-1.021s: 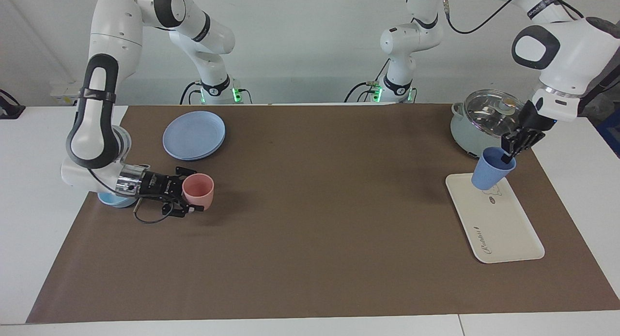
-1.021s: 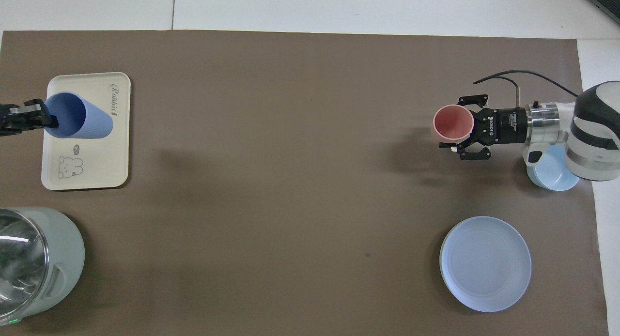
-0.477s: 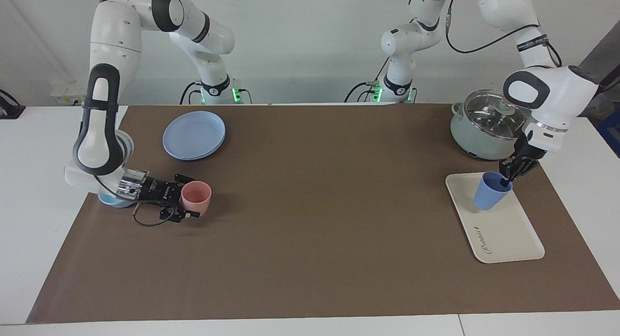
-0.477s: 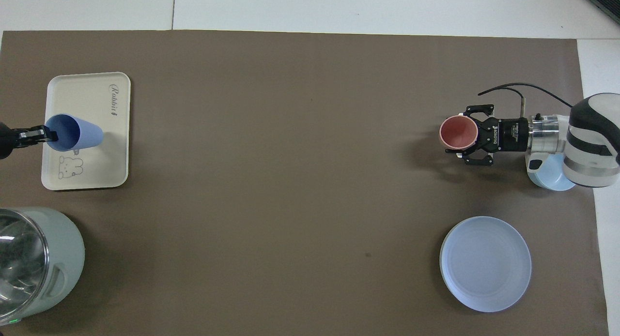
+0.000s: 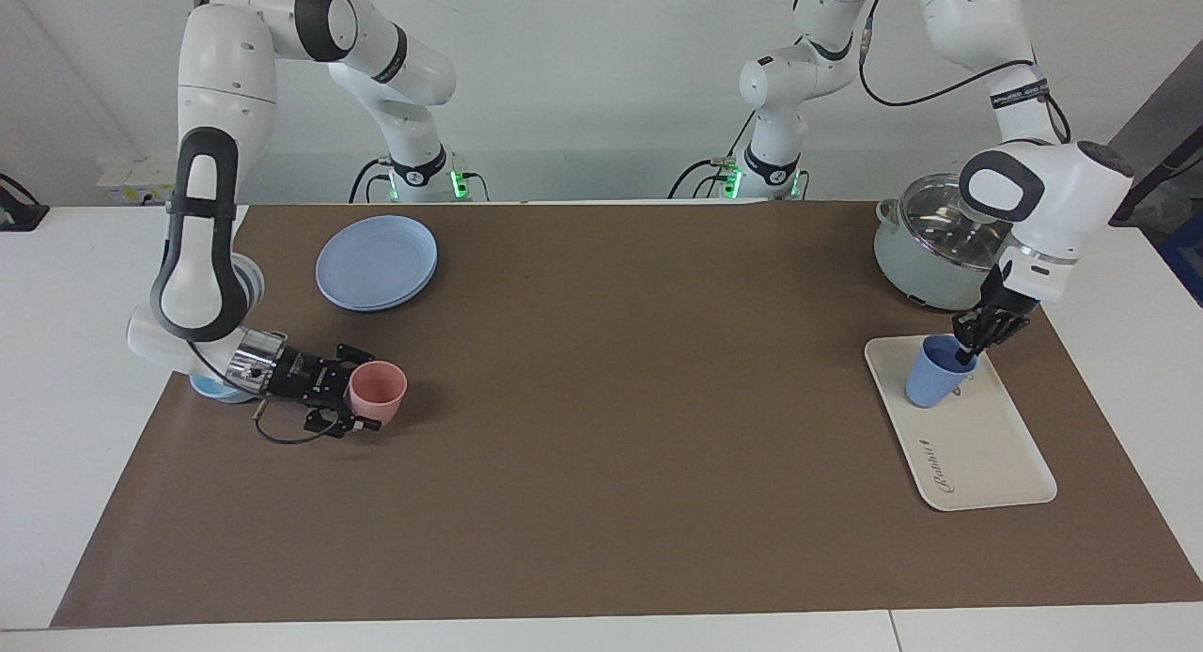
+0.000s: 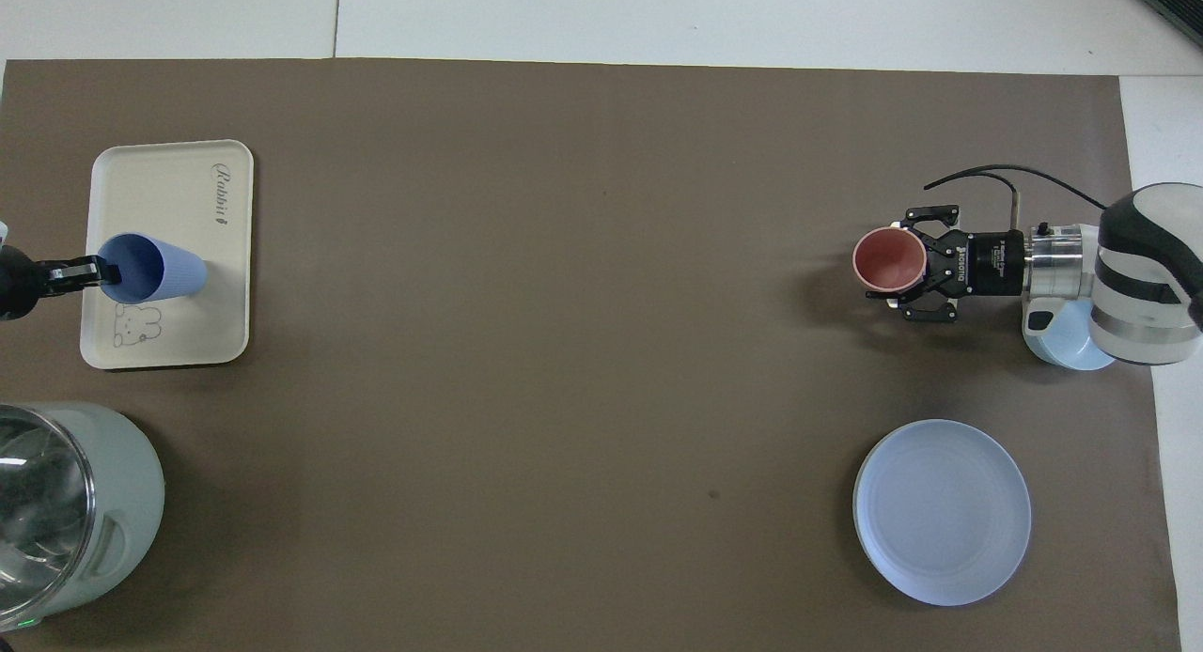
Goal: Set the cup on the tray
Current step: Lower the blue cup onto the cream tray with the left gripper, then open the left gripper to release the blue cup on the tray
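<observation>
From the facing view I read, in order across the counter (image 5: 601, 502), first my right hand (image 5: 362, 395), lying low and horizontal over the brown mat toward the right arm's end. Its fingers are clamped around the body of the pink cup (image 5: 378, 392), which sits upright; whether the cup's base touches the mat I cannot tell. The light-blue bowl (image 5: 218, 390) is largely hidden under that arm's wrist, with only an edge showing. The round blue plate (image 5: 377, 261) lies nearer to the robots than the pink cup, well apart from it.

Toward the left arm's end stands the lidded pot (image 5: 930, 248), partly covered by the left arm. My left hand (image 5: 968, 349) pinches the rim of the cup (image 5: 933, 374), one finger inside it. The cup is tilted and sits on the tray (image 5: 987, 455), at the tray's end nearer the robots. In the overhead view the cup (image 6: 150, 269) covers part of the bear drawing (image 6: 136, 323), and the left hand (image 6: 99, 271) is mostly cut off at the edge.
</observation>
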`<action>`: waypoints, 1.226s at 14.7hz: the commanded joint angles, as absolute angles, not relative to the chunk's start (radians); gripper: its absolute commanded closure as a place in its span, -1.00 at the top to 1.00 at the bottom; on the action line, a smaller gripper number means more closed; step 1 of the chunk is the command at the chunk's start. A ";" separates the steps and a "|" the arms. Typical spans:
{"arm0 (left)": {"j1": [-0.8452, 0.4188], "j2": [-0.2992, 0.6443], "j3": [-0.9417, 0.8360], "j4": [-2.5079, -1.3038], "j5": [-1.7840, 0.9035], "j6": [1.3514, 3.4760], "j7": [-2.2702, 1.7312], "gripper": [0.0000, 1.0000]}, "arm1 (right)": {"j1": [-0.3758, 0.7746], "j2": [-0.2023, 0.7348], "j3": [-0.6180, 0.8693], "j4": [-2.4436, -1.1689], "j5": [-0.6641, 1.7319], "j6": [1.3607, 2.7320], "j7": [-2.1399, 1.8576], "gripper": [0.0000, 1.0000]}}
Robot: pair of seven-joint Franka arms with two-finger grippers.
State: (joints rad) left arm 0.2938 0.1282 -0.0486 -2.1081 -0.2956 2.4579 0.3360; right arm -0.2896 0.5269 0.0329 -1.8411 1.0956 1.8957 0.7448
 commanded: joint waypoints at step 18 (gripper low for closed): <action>-0.064 -0.080 -0.071 -1.830 -0.015 1.778 0.072 1.00 | -0.302 0.511 0.035 -1.856 0.974 2.022 0.704 -1.00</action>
State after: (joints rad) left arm -0.0155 -0.0576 -0.0812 -1.8135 -0.0454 1.8027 0.1294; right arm -0.2946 0.5060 0.0331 -1.8402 1.0269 1.9585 0.7280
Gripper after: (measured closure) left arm 0.000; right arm 0.216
